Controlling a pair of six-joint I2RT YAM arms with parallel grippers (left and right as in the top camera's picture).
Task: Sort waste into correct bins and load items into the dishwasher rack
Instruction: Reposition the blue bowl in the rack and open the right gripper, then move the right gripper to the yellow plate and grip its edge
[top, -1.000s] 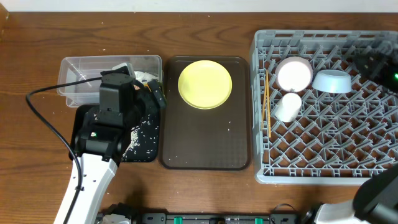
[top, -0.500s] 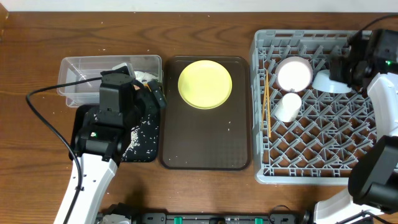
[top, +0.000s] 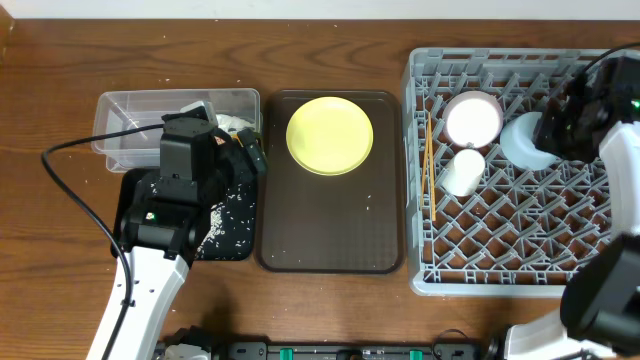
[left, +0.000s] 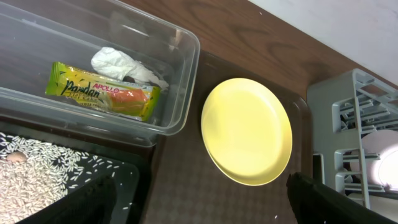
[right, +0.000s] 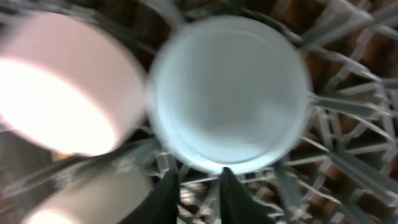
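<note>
Your right end effector (right: 198, 196) sits at the light blue bowl's (right: 227, 93) three o'clock, grip unclear; left end effector (left: 199, 193) spread apart

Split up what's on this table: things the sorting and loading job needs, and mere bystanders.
Job: yellow-green plate, light blue bowl, white bowl, white cup, chopsticks, dishwasher rack, clear tub, black tray, snack wrapper, tissue, rice scraps.

Bystanders: brown serving tray, table.

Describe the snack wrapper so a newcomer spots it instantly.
Find the clear plastic tub left of the brown tray. The snack wrapper lies inside it, beside a crumpled white tissue. It alone is a flat yellow-green and orange printed packet.
</note>
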